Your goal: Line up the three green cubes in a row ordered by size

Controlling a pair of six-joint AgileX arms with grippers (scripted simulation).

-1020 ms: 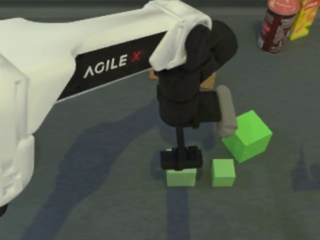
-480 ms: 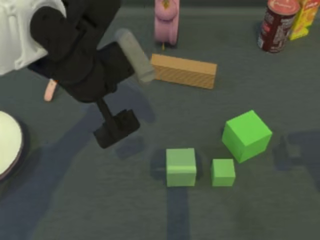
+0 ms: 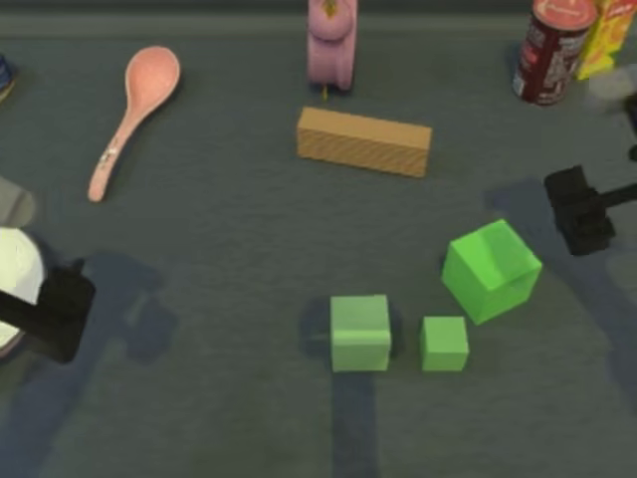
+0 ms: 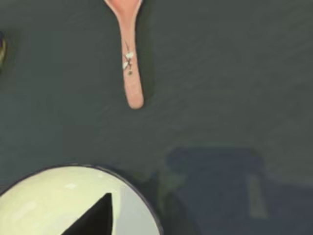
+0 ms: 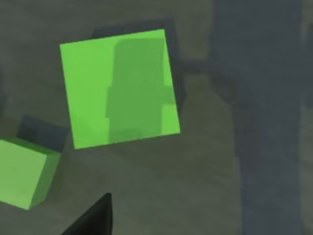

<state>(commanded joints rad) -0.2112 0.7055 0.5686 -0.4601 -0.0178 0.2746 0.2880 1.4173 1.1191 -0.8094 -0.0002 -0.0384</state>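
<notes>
R gripper (image 3: 580, 211) just right of lg green cube (image 3: 492, 270), jaw state unclear, med cube (image 3: 359, 332) and sm cube (image 3: 444, 344) farther off, L gripper (image 3: 62, 315) parked at left edge.

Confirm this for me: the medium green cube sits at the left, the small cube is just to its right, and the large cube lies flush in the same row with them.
Not quite. In the top view the medium green cube and the small cube sit side by side, but the large cube is not in their row: it lies farther back and right, turned at an angle.
</notes>
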